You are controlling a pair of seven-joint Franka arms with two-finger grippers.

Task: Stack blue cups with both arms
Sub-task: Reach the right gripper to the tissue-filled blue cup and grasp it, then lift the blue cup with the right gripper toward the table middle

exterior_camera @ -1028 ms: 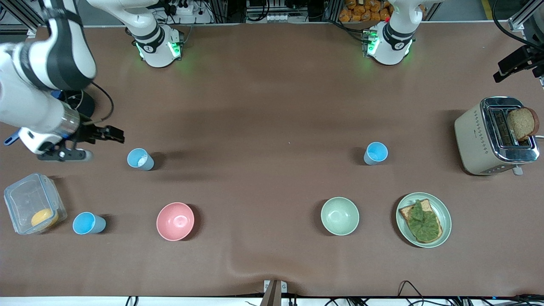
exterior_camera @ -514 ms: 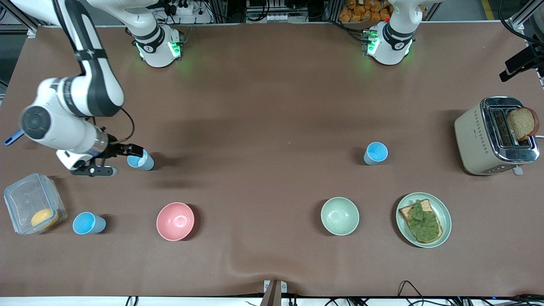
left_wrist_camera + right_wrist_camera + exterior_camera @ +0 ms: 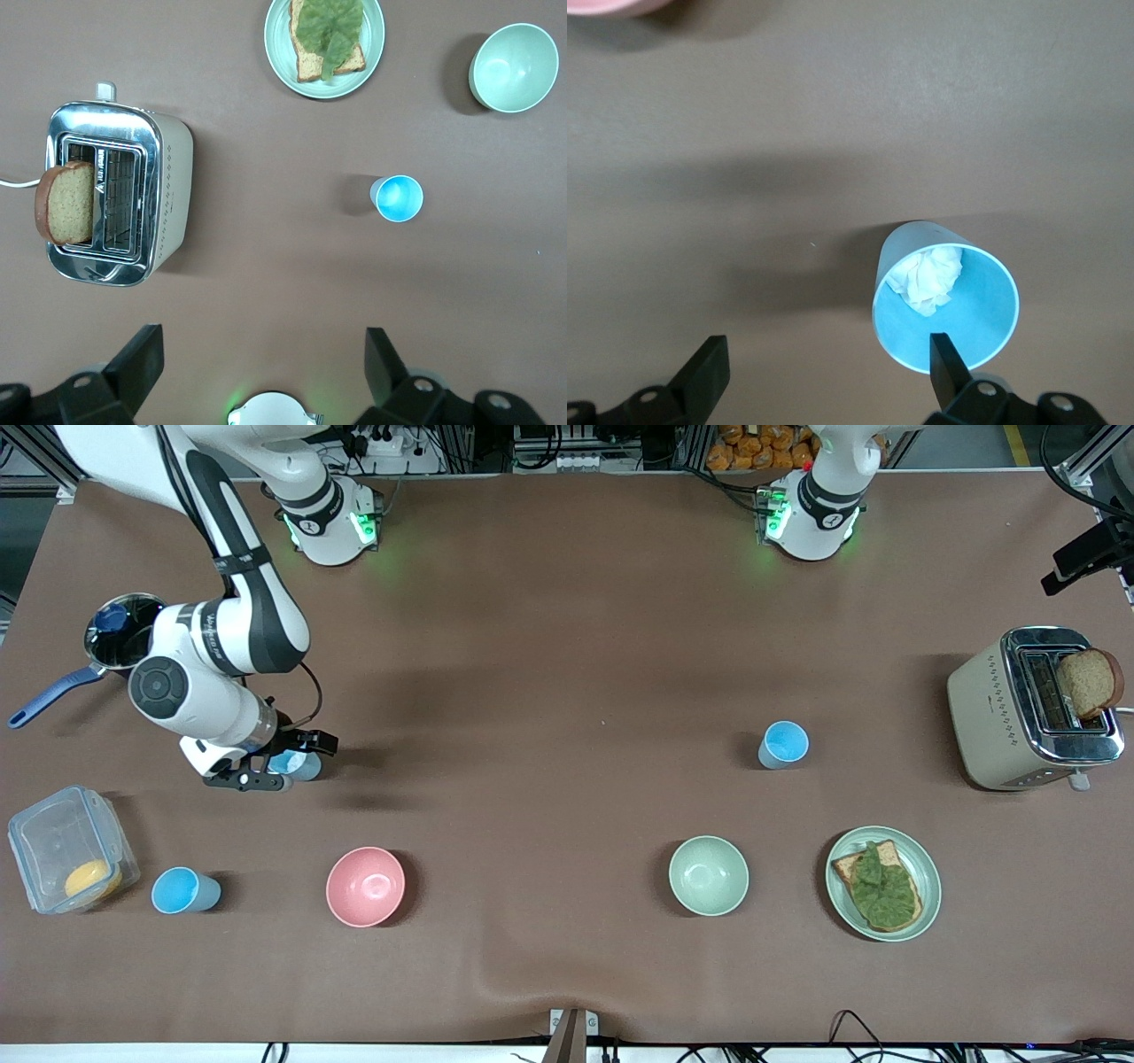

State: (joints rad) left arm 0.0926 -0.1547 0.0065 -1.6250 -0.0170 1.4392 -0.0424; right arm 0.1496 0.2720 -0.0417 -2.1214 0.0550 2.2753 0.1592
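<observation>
My right gripper (image 3: 282,766) has its fingers spread wide, gripping nothing, low over the cup with the white wad (image 3: 946,297); one finger (image 3: 950,365) overlaps its rim, and in the front view the gripper hides part of that cup. My left gripper (image 3: 261,363) is released too, only finger stubs showing, arm waiting high over the toaster (image 3: 120,205) end. Second cup (image 3: 783,744) stands upright, farther from the camera than the green bowl (image 3: 708,875). Third cup (image 3: 183,890) is beside the clear box (image 3: 66,850). Pink bowl (image 3: 616,7) is cut off in the right wrist view.
</observation>
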